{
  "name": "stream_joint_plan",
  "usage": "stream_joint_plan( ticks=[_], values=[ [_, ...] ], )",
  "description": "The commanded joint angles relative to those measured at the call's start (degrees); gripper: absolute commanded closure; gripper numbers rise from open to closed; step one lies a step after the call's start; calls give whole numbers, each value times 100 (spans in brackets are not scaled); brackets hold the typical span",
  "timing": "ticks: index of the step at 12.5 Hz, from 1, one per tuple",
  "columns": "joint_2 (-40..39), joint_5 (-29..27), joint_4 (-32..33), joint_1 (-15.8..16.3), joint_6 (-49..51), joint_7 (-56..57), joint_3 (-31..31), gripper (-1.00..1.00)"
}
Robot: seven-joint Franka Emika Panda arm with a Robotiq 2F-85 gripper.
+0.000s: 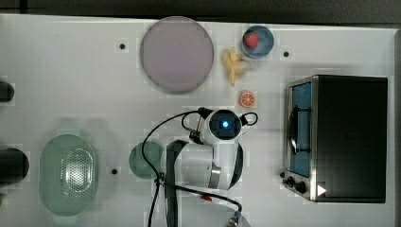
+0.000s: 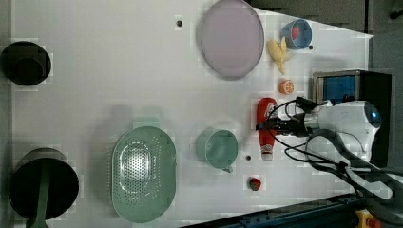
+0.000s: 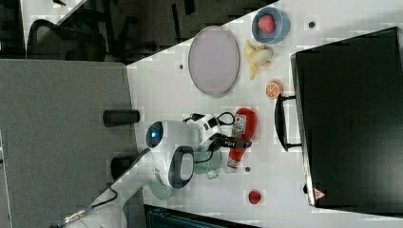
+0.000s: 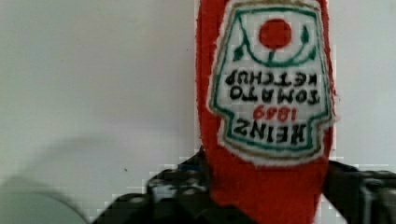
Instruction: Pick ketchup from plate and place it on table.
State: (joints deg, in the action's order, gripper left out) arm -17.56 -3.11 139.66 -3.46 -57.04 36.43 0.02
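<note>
White desk (image 2: pixel 119 85) is carrying the ketchup (image 2: pixel 266 127), off the empty plate (image 2: pixel 231 38); claw (image 2: pixel 264 126) is straddling it, spread, releasing.

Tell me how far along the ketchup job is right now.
Nearly finished. Done: the plate is bare, and the ketchup lies on the white table, between the orange slice and the green cup in the left view. In hand: the gripper is at the bottle, jaws either side of it. Left: let go fully and pull the arm away.
</note>
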Motion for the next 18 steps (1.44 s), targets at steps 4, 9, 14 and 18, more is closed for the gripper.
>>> stream_joint_plan(
  ticks=[4, 9, 14, 18],
  values=[
    [1237, -58, -462, 20, 592, -496, -18, -100],
    [2535, -53, -1732, 37, 3142, -2364, 55, -100],
    [2798, 262, -2986, 43, 4919, -3217, 74, -100],
    [2805, 451, -3351, 45, 5223, -3217, 88, -100]
  ],
)
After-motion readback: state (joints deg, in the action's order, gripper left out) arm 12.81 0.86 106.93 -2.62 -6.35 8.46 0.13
